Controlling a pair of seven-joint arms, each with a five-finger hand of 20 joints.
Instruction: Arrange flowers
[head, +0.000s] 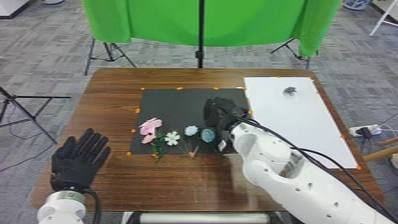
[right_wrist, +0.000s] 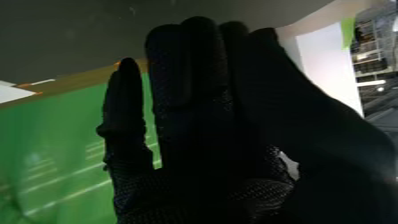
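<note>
In the head view my right hand (head: 222, 112) is over the right part of the black mat, close to the flowers. Its fingers are extended in the right wrist view, where the hand (right_wrist: 209, 115) shows nothing clearly held. My left hand (head: 78, 161) is held open above the table's left side. Toward the mat's front lie a pink flower (head: 151, 125), a white flower (head: 172, 136), a pale flower (head: 191, 130) and a blue-grey one (head: 209, 135), their thin stems toward the front edge. What is under my right hand is hidden.
The black mat (head: 169, 105) is fixed with orange tape on the brown table (head: 115, 85). Beside it on the right is a white sheet (head: 275, 107) with a small dark grey-green object (head: 290, 90) near its far end. My right arm crosses the sheet's near left part.
</note>
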